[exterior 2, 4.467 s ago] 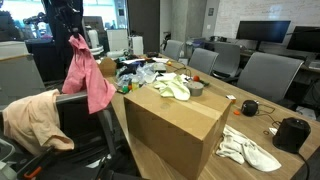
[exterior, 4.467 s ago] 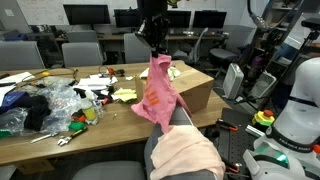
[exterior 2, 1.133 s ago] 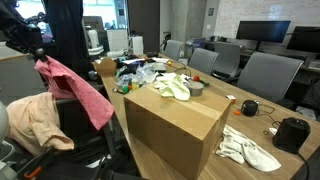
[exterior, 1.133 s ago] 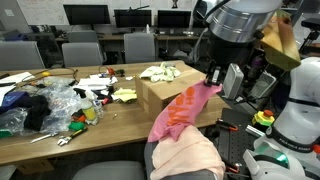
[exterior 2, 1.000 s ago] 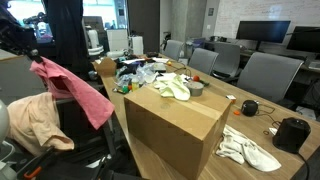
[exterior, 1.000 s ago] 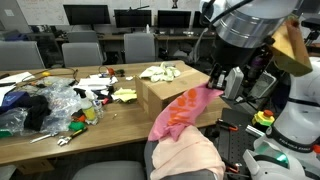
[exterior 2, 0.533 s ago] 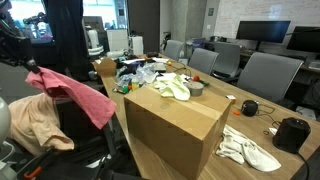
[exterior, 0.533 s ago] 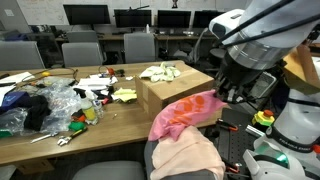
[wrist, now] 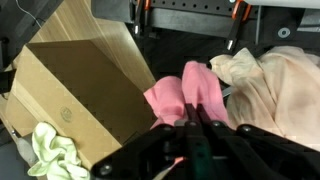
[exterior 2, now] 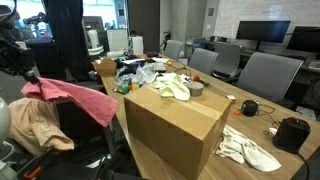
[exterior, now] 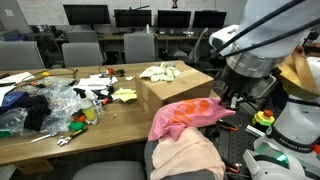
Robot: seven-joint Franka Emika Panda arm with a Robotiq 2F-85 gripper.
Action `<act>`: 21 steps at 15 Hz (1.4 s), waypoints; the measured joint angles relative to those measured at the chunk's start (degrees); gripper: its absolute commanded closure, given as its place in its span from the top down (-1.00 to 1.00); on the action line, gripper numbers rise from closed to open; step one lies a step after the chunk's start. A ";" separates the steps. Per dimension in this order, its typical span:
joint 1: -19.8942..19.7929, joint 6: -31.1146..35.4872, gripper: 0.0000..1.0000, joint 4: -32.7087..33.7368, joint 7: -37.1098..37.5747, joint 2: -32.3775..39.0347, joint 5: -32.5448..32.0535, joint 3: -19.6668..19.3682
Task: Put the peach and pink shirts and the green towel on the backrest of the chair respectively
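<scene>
office table [exterior: 95, 140] behind; end effector [wrist: 195, 123] seemingly clamps pink shirt [exterior: 180, 117], twelve o'clock of peach shirt [exterior: 188, 157]; lopsided drape could slide off.

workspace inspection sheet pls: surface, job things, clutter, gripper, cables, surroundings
Surface: wooden table with a cardboard box on it.
Job's things: peach shirt draped on the chair backrest; pink shirt spread over it; green towel on the box.
Clutter: plastic bags, white cloth.
Gripper: gripper pinching the pink shirt.
Cables: thin cable on the table.
Surroundings: office chairs, monitors.
</scene>
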 measured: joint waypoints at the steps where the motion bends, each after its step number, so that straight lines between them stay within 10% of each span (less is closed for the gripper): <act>1: 0.00 -0.01 -0.98 -0.21 -0.15 0.01 0.58 -0.13; 11: -0.02 -0.93 -0.98 -1.01 -1.95 1.70 4.04 -0.65; 12: -0.03 -1.14 -0.44 -1.01 -2.14 2.15 4.27 -0.74; 21: -0.29 -2.54 0.79 -0.88 -2.30 5.99 4.56 -2.06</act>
